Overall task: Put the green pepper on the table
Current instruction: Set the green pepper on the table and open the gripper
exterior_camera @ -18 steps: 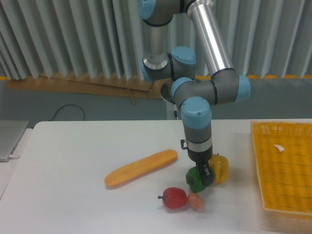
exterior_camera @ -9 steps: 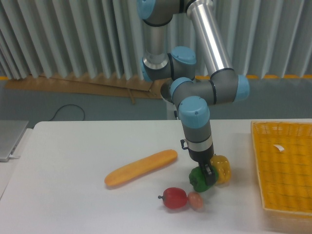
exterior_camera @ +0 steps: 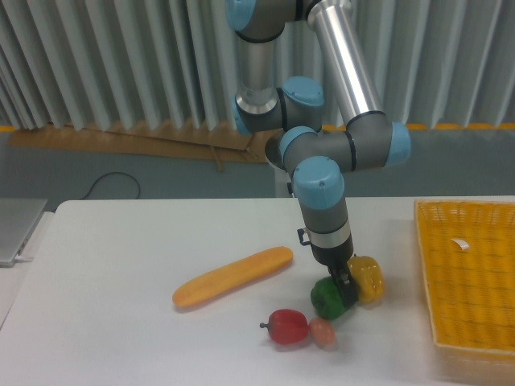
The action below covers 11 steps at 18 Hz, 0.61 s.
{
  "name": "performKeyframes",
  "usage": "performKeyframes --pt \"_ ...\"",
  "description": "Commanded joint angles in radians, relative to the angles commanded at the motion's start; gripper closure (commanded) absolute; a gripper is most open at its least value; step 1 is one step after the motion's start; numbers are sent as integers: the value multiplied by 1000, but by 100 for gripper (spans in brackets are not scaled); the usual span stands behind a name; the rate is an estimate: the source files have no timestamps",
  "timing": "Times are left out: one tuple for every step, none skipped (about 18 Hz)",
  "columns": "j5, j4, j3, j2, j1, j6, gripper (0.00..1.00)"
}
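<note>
Nearest me, I am seeing the red fruit (exterior_camera: 287, 326) lying on the table (exterior_camera: 105, 322), and just behind it my gripper (exterior_camera: 341, 288) is open above the green pepper (exterior_camera: 327, 299) on the tabletop, the yellow pepper (exterior_camera: 367, 278) crowding its right side, the basket (exterior_camera: 471, 277) sitting beyond.

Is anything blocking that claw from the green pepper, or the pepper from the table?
Nothing visible does. The gripper is already right above the green pepper, which sits low at the table, squeezed between the yellow pepper and a small peach-colored fruit.
</note>
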Motion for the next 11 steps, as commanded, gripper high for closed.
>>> performKeyframes --pt "0 -3 3 3 0 2 0" --pt "0 -3 2 5 2 0 0" --pt "0 -3 2 5 2 0 0" --pt "-2 -3 0 5 2 2 0" --pt "-5 -3 0 6 3 0 0" --pt "-8 -3 0 14 6 -3 0" --pt "-17 -5 0 37 9 -11 0" --pt "-35 -6 0 57 15 -20 0" --pt "-58 -9 0 66 23 -23 0" --pt "-66 -11 -6 67 29 -25 0" --pt "-63 -12 -8 77 28 -17 0"
